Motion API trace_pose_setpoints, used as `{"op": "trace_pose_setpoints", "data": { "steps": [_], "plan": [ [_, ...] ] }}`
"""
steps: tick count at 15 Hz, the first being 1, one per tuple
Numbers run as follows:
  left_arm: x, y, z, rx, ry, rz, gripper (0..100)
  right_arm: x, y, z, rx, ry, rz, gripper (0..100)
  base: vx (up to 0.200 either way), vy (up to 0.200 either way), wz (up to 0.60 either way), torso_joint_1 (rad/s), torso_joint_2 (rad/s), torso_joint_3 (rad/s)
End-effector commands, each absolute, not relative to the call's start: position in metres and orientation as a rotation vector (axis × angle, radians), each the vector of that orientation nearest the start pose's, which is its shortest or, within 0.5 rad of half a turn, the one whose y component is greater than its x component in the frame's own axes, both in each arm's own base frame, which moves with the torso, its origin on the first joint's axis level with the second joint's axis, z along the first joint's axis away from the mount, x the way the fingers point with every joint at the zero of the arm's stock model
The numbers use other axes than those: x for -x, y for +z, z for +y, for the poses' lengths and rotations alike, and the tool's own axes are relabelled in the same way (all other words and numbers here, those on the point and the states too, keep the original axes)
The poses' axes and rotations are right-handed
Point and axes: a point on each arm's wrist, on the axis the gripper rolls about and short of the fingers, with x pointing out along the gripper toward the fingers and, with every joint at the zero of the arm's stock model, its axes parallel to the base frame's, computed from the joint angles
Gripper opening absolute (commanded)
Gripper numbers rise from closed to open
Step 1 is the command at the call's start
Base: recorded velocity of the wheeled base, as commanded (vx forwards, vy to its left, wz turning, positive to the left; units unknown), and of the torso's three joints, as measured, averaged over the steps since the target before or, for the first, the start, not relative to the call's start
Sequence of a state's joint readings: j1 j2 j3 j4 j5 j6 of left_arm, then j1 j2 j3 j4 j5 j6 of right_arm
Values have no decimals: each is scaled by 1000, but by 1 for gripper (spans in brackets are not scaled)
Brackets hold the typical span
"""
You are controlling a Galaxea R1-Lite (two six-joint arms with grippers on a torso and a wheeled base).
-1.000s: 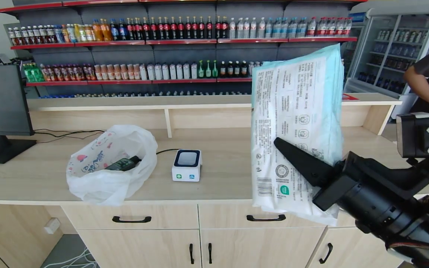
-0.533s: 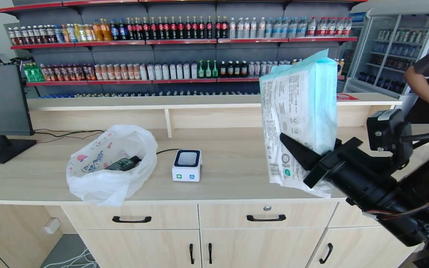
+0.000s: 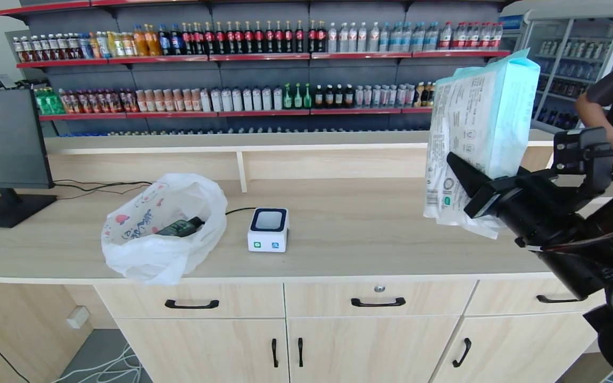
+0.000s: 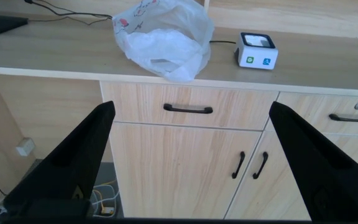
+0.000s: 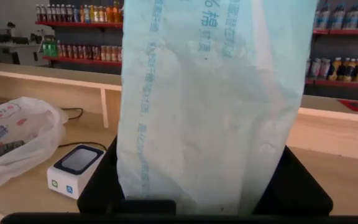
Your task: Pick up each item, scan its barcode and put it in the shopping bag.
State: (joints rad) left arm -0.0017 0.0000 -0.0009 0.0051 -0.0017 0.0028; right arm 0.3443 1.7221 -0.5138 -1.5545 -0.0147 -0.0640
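Packet (image 3: 477, 133) was held upright above the counter's (image 3: 365, 239) right edge, pinched low by the right gripper (image 3: 469, 170); the left gripper (image 4: 191, 109) was spread wide. A missed scan was judged possible, the scanner (image 3: 268, 230) being well apart and the limp packet liable to sag.

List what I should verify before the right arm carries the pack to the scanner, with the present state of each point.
1. Right gripper shut on the pack: ok.
2. Where the barcode sits on the pack: cannot tell, the print is too small.
3. Window of the scanner facing up, uncovered: ok.
4. Counter between pack and scanner free: ok.
5. Mouth of the shopping bag open: ok.
6. Left gripper open, low before the cabinet, off the path: ok.
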Motion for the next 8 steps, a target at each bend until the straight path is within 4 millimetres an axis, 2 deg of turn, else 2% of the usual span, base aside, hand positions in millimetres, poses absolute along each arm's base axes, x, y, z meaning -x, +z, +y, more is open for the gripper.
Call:
{"op": "trace_pose_setpoints", "data": {
  "steps": [1,3,8],
  "plan": [
    [23,75,0,-3,-3,5,100,-266,189,95,-10,318,-336,0,0,0,0,0,0,0],
    [23,75,0,0,-3,5,100,-266,188,99,-43,328,-335,0,0,0,0,0,0,0],
    [23,75,0,0,-3,3,100,-265,187,98,-61,325,-327,0,0,200,0,8,4,5]
  ]
}}
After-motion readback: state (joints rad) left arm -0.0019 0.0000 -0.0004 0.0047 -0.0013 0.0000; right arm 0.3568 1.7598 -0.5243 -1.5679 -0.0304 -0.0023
